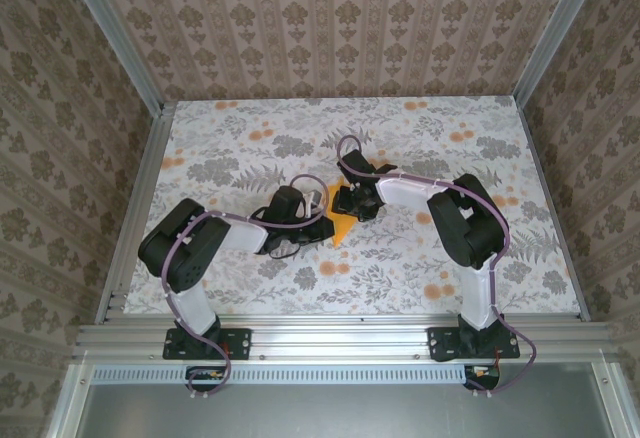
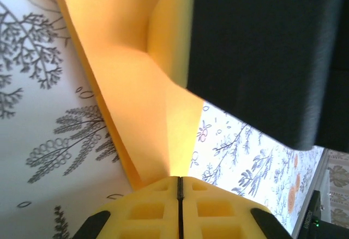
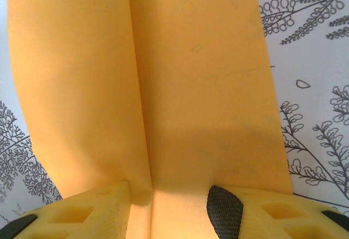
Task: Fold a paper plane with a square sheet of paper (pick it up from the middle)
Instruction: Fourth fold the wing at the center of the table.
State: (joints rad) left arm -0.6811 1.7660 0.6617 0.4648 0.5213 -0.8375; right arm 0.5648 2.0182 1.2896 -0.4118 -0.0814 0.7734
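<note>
**Both claws meeting at the orange sheet in the middle of the bench**

The square sheet of paper (image 1: pixel 343 228) is sitting about midway between the left and right edges of the flower-printed bench (image 1: pixel 400 273), a touch nearer the near edge than the far one. It is already creased into a smaller pointed shape. The left claw (image 1: pixel 320 226) is reaching in from the left side and the right claw (image 1: pixel 352 204) from the right, the two almost touching over the paper.

In the left wrist view the left claw (image 2: pixel 179 187) is pressing its yellow fingers (image 2: pixel 147 211) fully together. The sheet (image 2: pixel 136 86) is running down into their tips and lifting off the bench in a curved fold.

In the right wrist view the right claw (image 3: pixel 185 195) is standing partly open, its fingers (image 3: pixel 82 211) apart. The creased sheet (image 3: pixel 196 86) is spreading between them; whether it is squeezing the paper is not clear.
</note>
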